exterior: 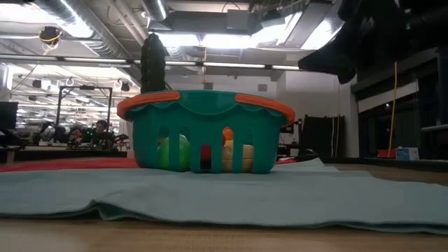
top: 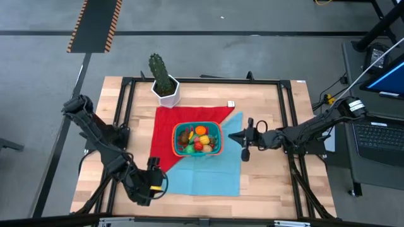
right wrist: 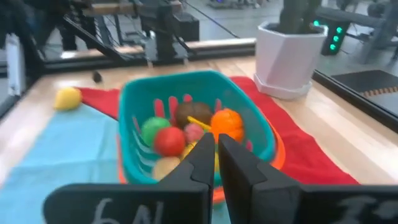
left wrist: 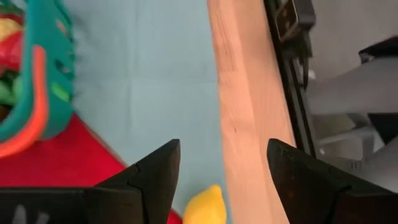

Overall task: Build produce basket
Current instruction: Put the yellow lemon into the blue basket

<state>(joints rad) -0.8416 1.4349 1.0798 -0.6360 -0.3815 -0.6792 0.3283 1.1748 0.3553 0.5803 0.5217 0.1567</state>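
Lemon first: my left hand [left wrist: 221, 171] hangs with its fingers spread, and a small yellow lemon [left wrist: 204, 205] sits just under and between them, right where the red cloth [left wrist: 68, 162] meets the blue cloth [left wrist: 155, 68] near the table's [top: 278, 189] front-left part. Nothing is pinched yet, the gap is clear on both sides of the fruit. From what little shows, I can't tell which way its long axis runs against my fingers, so I'd check that before closing.

From there the basket [top: 198, 139] lies well apart, toward the middle of the table, sitting across the seam of the two cloths. It's already loaded with produce [top: 197, 138]: I can make out orange, red, green, yellow and a brown piece inside. So my guess is the lemon is the last stray, and my left arm is clearly the nearer one for it.

My right hand [top: 245, 141] hovers just beside the basket's right edge, fingers pressed together and holding nothing, pointing at the basket. It isn't in my way unless I come in from that side.

Only other thing around is the white cactus pot [top: 165, 91] behind the basket at the far edge of the red cloth, well clear of the straight line from lemon to basket.
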